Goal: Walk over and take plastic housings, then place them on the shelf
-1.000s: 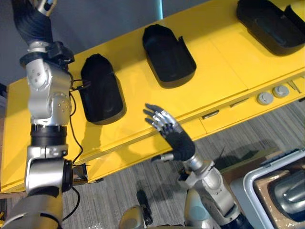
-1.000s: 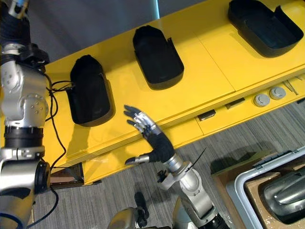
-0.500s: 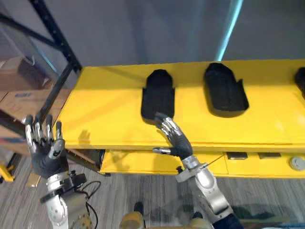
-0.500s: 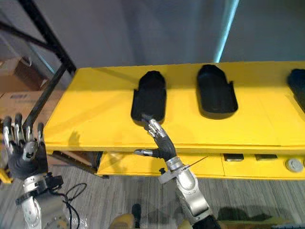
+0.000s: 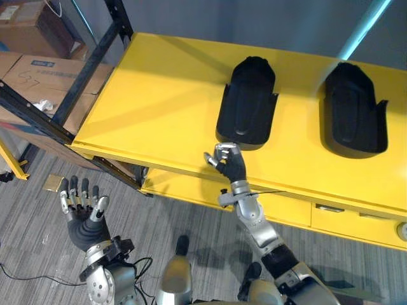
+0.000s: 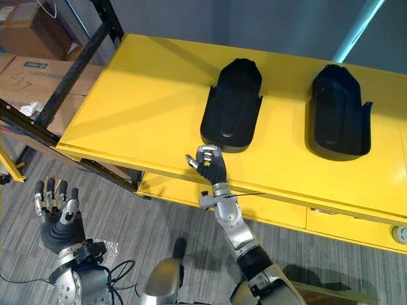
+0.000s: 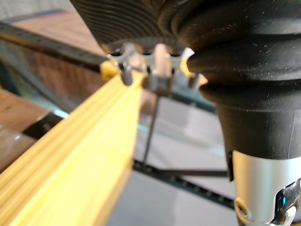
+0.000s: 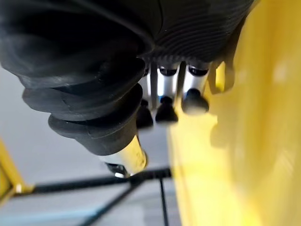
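Note:
Two black plastic housings lie hollow side up on the yellow table (image 5: 152, 95): one near the middle (image 5: 247, 105), the other further right (image 5: 355, 111). My right hand (image 5: 229, 164) hovers at the table's front edge, right at the near end of the middle housing. Its fingers (image 8: 169, 101) are curled in over the yellow top with nothing seen inside them. Whether they touch the housing's rim I cannot tell. My left hand (image 5: 82, 216) is down at the lower left over the floor, fingers straight and spread, holding nothing.
A black shelf frame (image 5: 95, 57) stands at the table's left end, with cardboard boxes (image 5: 38, 63) behind it. Yellow drawer fronts (image 5: 343, 219) run under the table's front edge. Grey carpet (image 5: 38, 190) covers the floor before the table.
The camera has swung, so the whole scene has shifted. My right hand's fingers have curled from straight to shut at the middle housing's near end. The left hand has moved lower and sideways, still open.

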Controlling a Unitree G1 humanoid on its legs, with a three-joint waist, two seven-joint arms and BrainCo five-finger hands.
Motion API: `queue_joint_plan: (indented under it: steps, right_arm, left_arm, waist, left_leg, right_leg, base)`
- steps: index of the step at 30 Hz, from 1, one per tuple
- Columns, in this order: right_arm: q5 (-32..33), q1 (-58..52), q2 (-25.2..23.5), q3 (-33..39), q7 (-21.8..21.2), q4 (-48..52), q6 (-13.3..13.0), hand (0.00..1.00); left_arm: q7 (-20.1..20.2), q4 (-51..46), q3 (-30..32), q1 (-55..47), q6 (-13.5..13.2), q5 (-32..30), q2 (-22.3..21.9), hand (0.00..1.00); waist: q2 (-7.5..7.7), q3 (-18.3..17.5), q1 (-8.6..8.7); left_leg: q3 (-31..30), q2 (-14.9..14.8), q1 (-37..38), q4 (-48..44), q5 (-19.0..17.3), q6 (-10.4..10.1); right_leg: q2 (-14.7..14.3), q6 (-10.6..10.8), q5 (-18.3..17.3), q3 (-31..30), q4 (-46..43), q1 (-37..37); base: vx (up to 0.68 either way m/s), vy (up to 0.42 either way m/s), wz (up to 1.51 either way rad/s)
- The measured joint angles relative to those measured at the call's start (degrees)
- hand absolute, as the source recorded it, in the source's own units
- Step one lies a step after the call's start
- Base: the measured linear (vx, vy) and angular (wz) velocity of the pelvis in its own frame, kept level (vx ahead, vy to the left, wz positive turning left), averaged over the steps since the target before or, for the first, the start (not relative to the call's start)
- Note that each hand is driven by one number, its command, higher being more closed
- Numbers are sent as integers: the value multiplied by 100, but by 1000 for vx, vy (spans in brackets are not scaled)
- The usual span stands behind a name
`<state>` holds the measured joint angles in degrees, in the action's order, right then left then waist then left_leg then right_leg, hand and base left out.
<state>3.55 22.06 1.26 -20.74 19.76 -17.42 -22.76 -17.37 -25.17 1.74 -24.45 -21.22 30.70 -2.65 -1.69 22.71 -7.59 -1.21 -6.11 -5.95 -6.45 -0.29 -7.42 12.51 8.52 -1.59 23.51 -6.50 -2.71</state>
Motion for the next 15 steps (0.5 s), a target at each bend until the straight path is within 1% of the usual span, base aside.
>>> queue_joint_plan:
  steps: [1, 6, 10, 12, 15]
  right_arm:
    - [-11, 177, 1, 113, 92, -131, -58, 100]
    - [-132, 374, -8, 322, 275, -332, -97, 100]
    - [-140, 449, -18, 495, 263, -341, -102, 100]
    - [-109, 480, -21, 547, 226, -342, -104, 100]
    - [-105, 519, -30, 549, 111, -337, -110, 100]
  left_arm:
    - [17, 101, -56, 44, -3, 89, 0, 0]
    - [34, 348, -86, 106, -1, 282, 0, 0]
    - [121, 391, -190, 107, -2, 327, 0, 0]
    - [211, 417, -286, 106, -2, 327, 0, 0]
    - [242, 446, -303, 106, -2, 327, 0, 0]
  waist:
    - [-17, 54, 4]
    - [-37, 82, 9]
    - [-93, 231, 17]
    - [-94, 249, 18]
    - [-94, 249, 39]
  left_leg:
    - [2, 0, 3, 2, 0, 0]
    - [5, 0, 16, 7, 0, 0]
    - [15, 16, 96, 13, 0, 1]
    - [18, 13, 91, 38, 22, 5]
    - [32, 13, 91, 136, 98, 11]
  right_leg:
    - [2, -7, -5, 0, 0, -1]
    - [7, -14, -13, 0, -11, -2]
    - [47, -35, -66, -12, -111, -36]
    - [53, -44, -76, -12, -148, -4]
    - [64, -29, -75, -24, -197, 70]
  base:
    - [0, 0, 0]
    - [0, 0, 0]
    - [-31, 1, -2]
    - [-51, -7, 1]
    - [0, 0, 0]
